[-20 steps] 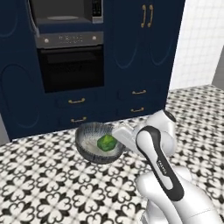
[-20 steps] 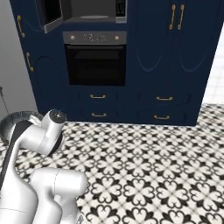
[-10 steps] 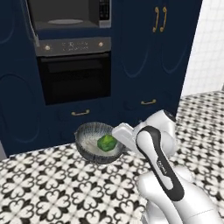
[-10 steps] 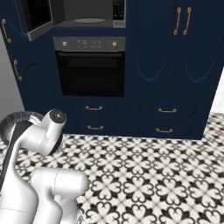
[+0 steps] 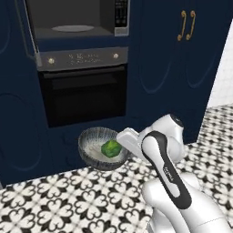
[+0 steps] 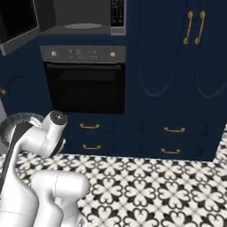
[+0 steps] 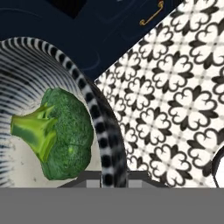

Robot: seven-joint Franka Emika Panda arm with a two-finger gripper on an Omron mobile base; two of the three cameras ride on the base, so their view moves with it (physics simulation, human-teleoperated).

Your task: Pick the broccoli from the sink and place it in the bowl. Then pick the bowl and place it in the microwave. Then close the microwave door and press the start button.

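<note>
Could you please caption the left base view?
Gripper carries bowl with broccoli toward the open microwave.

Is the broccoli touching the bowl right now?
Touching. In the hand view the broccoli lies on the bowl's inner floor with no gap; the left base view shows it resting inside too.
</note>
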